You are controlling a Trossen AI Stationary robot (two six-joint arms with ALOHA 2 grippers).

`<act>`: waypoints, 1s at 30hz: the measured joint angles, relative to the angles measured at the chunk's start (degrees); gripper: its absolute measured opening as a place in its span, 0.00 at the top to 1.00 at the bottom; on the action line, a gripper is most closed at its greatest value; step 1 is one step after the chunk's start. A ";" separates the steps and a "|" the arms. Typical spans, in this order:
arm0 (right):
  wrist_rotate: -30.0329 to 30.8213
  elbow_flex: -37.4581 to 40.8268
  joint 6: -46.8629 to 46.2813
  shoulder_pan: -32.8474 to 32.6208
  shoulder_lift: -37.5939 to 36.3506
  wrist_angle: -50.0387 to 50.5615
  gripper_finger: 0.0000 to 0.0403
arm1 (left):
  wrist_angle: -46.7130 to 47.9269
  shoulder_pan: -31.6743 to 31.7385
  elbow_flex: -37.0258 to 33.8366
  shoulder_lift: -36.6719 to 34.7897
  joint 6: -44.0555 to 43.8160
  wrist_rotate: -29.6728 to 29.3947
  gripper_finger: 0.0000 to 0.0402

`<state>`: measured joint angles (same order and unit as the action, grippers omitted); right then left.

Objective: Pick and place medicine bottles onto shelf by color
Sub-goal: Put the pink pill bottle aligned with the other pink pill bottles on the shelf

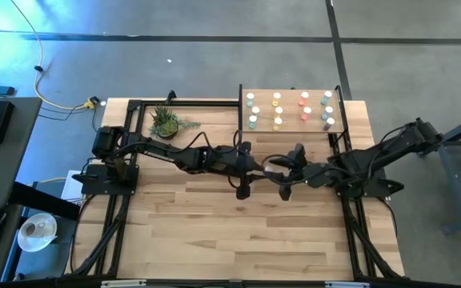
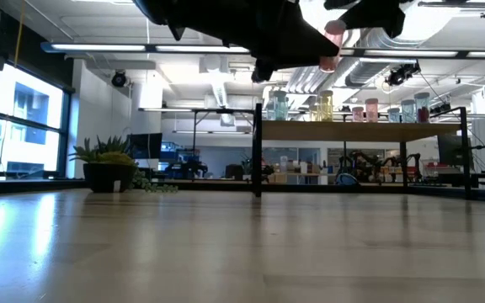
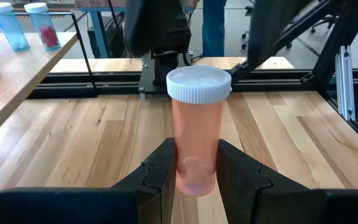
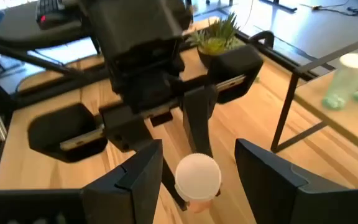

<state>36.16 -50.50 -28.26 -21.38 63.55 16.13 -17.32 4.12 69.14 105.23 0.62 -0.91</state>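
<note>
My left gripper (image 3: 197,171) is shut on an orange-red medicine bottle (image 3: 196,124) with a white cap, held high over the middle of the table (image 2: 333,40). My right gripper (image 4: 197,168) faces it from the table's right. It is open, with a finger standing on each side of the bottle's cap (image 4: 197,177), apart from it. The shelf (image 1: 290,126) stands at the far right. It carries several bottles in columns by colour: teal, yellow, orange-red and blue. My left gripper pinches the bottle's lower body (image 3: 194,165) between its two fingers. The fingers come nearly level from the table's left. The bottle stands roughly upright in the hold, cap up, lifted well clear of the tabletop.
A small potted plant (image 1: 166,122) sits at the far left of the table. The shelf's black legs (image 2: 257,151) stand on the tabletop. Black frame rails (image 1: 350,224) run along both sides. Bare planks (image 1: 230,232) lie toward the near edge.
</note>
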 joint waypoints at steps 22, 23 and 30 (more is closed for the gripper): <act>0.20 0.00 -4.51 0.03 2.73 2.35 0.53 | -0.02 0.04 0.00 0.00 0.02 -1.83 0.78; 0.22 0.00 -4.51 0.03 2.73 2.35 0.55 | -0.02 0.04 0.00 0.00 0.02 -1.88 0.78; 0.24 0.00 -4.53 0.03 2.73 2.37 0.68 | -0.02 0.04 -0.02 0.00 0.45 -1.90 0.78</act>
<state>36.40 -50.50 -32.80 -21.34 66.28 18.50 -17.34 4.16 69.12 105.23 1.07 -2.81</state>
